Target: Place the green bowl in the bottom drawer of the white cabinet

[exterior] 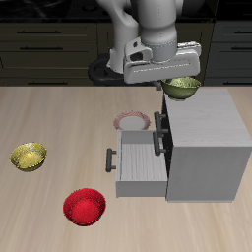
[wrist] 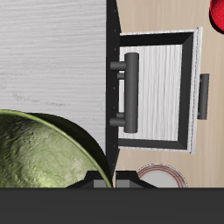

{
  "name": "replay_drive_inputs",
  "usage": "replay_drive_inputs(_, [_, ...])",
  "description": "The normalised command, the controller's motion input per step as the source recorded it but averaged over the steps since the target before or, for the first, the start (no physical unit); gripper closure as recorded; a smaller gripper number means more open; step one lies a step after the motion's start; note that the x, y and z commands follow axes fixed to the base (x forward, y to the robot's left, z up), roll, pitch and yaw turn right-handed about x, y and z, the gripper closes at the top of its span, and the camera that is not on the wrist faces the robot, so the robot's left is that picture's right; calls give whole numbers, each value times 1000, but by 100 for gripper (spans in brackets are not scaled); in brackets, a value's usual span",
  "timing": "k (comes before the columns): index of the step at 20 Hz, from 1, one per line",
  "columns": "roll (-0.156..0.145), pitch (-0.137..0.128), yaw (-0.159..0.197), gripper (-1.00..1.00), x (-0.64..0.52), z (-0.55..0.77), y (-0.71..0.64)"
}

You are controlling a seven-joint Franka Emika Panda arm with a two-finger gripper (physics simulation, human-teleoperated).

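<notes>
The tool (exterior: 178, 81) pinched the rim of the green bowl (exterior: 181, 89) and held it aloft above the back edge of the white cabinet (exterior: 205, 143) — clear of the flat top. Below, the bottom drawer (exterior: 138, 164) stood pulled out over the bench (exterior: 59, 108), its dark bar handle facing outward. A red bowl (exterior: 84, 207), a yellow bowl (exterior: 29, 156) and a pink-rimmed plate (exterior: 132, 121) lay on the bench — all apart from the cabinet.
</notes>
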Motion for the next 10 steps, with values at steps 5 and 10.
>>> replay_drive_inputs(5, [-76,-42,-7,100,-72,152,-516])
replay_drive_inputs(10, [-60,-19,-24,100,-47,83,-380])
